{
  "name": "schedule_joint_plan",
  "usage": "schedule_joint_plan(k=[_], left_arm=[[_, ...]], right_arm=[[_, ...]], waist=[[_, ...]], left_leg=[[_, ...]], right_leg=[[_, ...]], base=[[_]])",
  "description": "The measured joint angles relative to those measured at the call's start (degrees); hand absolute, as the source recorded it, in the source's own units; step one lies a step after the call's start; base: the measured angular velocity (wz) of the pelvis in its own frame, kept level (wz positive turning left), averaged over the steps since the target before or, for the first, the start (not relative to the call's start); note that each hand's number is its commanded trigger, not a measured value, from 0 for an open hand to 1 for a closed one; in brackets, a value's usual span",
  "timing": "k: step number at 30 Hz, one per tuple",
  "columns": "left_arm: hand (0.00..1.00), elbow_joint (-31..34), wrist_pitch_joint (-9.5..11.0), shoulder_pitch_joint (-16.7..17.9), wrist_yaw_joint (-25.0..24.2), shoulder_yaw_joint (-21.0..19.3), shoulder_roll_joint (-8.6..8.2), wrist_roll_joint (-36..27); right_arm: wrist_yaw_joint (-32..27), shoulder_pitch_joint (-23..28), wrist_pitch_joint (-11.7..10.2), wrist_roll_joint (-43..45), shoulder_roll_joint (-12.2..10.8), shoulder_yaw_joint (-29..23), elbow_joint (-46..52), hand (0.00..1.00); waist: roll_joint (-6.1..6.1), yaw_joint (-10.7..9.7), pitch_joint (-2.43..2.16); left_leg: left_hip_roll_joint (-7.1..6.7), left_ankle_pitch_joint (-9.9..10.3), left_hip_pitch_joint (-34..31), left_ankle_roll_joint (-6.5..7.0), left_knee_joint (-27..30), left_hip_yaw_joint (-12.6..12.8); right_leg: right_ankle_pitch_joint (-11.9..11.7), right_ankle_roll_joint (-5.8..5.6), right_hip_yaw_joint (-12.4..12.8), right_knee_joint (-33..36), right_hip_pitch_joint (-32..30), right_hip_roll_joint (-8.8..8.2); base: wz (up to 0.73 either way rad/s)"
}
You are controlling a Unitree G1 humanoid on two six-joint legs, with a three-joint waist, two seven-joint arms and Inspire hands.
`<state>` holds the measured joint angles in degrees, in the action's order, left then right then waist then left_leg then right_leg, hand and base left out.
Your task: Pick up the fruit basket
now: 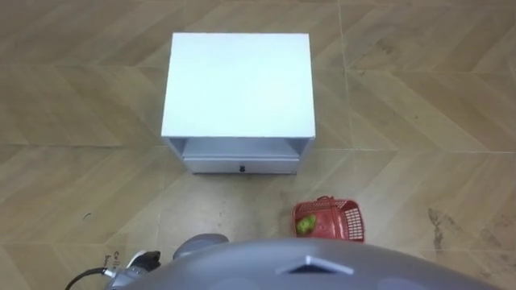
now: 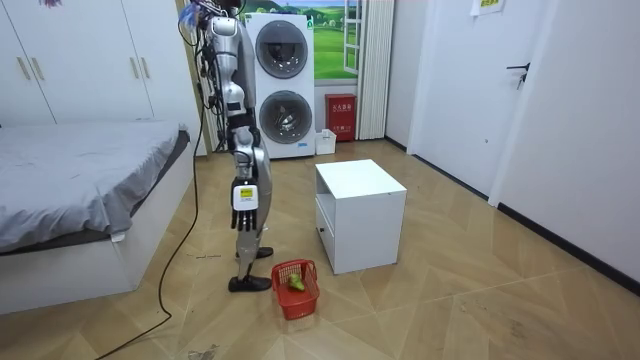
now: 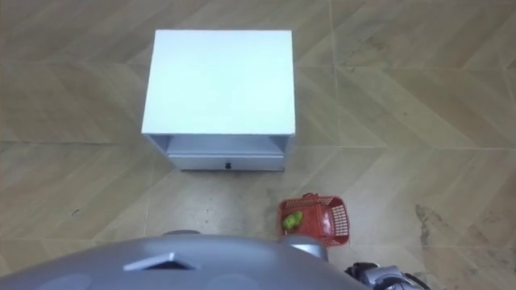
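The red plastic fruit basket [image 1: 329,219] stands on the wooden floor just ahead of me and to my right, with a green fruit [image 1: 305,226] inside it. In the room view the basket [image 2: 297,288] sits by my feet, on the side nearer the camera. I stand upright there, facing the cabinet. My right hand [image 2: 246,210] hangs at my side well above the basket, fingers straight and holding nothing. A part of my left hand [image 1: 133,262] shows at the lower left, well away from the basket.
A white cabinet [image 1: 238,84] with a low drawer [image 1: 240,166] stands straight ahead of me on the floor. In the room view a bed [image 2: 80,190] lies behind me and stacked washing machines [image 2: 285,85] stand by the far wall.
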<state>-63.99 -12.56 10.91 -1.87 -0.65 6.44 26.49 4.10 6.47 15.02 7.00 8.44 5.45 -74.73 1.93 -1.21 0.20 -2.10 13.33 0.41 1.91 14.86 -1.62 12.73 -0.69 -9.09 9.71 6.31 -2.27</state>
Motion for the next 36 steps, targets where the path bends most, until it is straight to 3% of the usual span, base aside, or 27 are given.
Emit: schedule_joint_plan(k=[9, 14, 17, 21, 22, 24, 25, 26, 29, 32, 34, 36], left_arm=[[0.0, 0.56, -0.28, 0.77, -0.14, 0.08, -0.01, 0.1], [0.0, -0.3, 0.15, -0.5, -0.42, -0.45, -0.03, -0.05], [0.0, -0.53, 0.57, -1.18, -0.42, -1.4, 0.08, -0.01], [0.0, -1.3, 0.92, -2.01, -0.97, -4.19, 0.37, 0.07], [0.0, -2.08, 1.43, -2.11, -1.05, -5.18, 0.71, 0.01], [0.0, -2.77, 1.71, -2.02, -1.17, -5.91, 1.44, 0.02], [0.0, -2.77, 1.76, -1.83, -1.33, -5.99, 2.11, 0.01], [0.0, -2.53, 1.77, -1.56, -1.33, -5.94, 2.7, -0.03], [0.0, -2.42, 2.22, -2.34, -1.12, -5.82, 3.54, -2.3], [0.0, -2.38, 2.73, -4.38, -0.88, -4.6, 4.45, -4.15], [0.0, -3.07, 3.08, -6.39, -0.6, -3.47, 5.07, -6.56], [0.0, -3.97, 3.14, -9.12, 0.47, -3.31, 5.48, -8.64]], right_arm=[[-0.29, 1.54, -0.01, 0.03, -0.01, -0.43, 1.15, 0.0], [-0.58, 1.53, 0.0, 0.07, 0.05, -1.89, 1.05, 0.0], [-1.83, 1.17, -0.05, 0.09, 0.1, -3.12, 1.23, 0.0], [-2.1, -0.4, -0.05, 0.35, 0.07, -4.42, 1.25, 0.0], [-2.2, -0.93, 0.0, 0.39, 0.16, -4.68, 1.3, 0.0], [-2.53, -1.37, 0.12, 0.18, 0.13, -4.67, 2.22, 0.0], [-2.66, -0.6, 0.08, 0.09, 0.07, -4.6, 2.61, 0.0], [-2.8, -0.6, 0.6, 0.08, 0.19, -4.6, 2.7, 0.0], [-4.25, -2.46, 0.29, -1.14, 1.02, -4.63, 3.13, 0.0], [-4.78, -5.24, -0.04, -1.89, 1.98, -2.54, 3.42, 0.0], [-4.67, -7.42, -0.32, -3.79, 2.87, -1.92, 3.46, 0.0], [-4.68, -9.37, -1.54, -6.05, 3.14, -1.81, 3.32, 0.0]], waist=[[0.14, 0.04, -0.31], [-0.88, -0.03, -0.06], [-1.59, 0.12, -0.14], [-1.68, 0.36, -0.16], [-2.26, 0.38, -0.41], [-1.82, 0.24, -0.15], [-1.02, 0.44, -0.11], [-0.01, 0.96, -0.35], [0.41, 2.05, -0.45], [0.93, 3.13, -0.36], [0.84, 3.26, 0.06], [1.37, 2.95, 0.37]], left_leg=[[-0.49, -0.01, 0.28, 0.17, -0.1, 0.27], [-0.26, 1.95, -2.02, 0.89, 3.69, 0.92], [0.32, 3.94, -4.87, 1.89, 7.53, 2.46], [0.16, 4.12, -8.56, 3.24, 10.04, 4.65], [0.18, 4.07, -9.45, 3.81, 10.33, 5.16], [0.05, 3.97, -10.71, 4.92, 10.95, 6.12], [-1.18, 4.13, -10.99, 5.48, 11.77, 6.1], [-2.28, 4.54, -12.29, 6.0, 13.47, 6.14], [-2.89, 5.28, -18.25, 6.62, 18.93, 6.2], [-2.99, 5.4, -25.75, 6.74, 24.25, 6.15], [-3.19, 5.4, -31.65, 6.69, 28.58, 5.85], [-4.05, 5.92, -38.1, 6.23, 34.86, 5.76]], right_leg=[[0.49, -0.38, -0.39, 1.16, -0.63, -0.7], [1.17, -0.62, -0.34, 3.11, -2.05, -0.84], [2.1, -1.27, 0.76, 6.95, -5.07, -1.48], [1.82, -1.73, 1.24, 12.76, -10.69, -2.28], [1.29, -2.43, 1.02, 13.33, -11.87, -2.62], [2.39, -2.78, 0.84, 22.23, -15.05, -4.64], [2.68, -2.95, 1.27, 33.23, -16.17, -7.06], [2.6, -2.94, 2.09, 42.3, -16.09, -9.3], [-0.09, -2.61, 4.89, 52.99, -13.62, -10.75], [-2.79, -2.92, 6.17, 53.81, -10.91, -11.5], [-5.27, -3.04, 7.33, 51.93, -11.03, -11.31], [-5.13, -2.88, 8.13, 48.76, -11.32, -11.61]], base=[[0.02], [-0.03], [-0.19], [-0.28], [-0.26], [-0.07], [0.14], [0.12], [0.08], [0.11], [0.21], [0.37]])
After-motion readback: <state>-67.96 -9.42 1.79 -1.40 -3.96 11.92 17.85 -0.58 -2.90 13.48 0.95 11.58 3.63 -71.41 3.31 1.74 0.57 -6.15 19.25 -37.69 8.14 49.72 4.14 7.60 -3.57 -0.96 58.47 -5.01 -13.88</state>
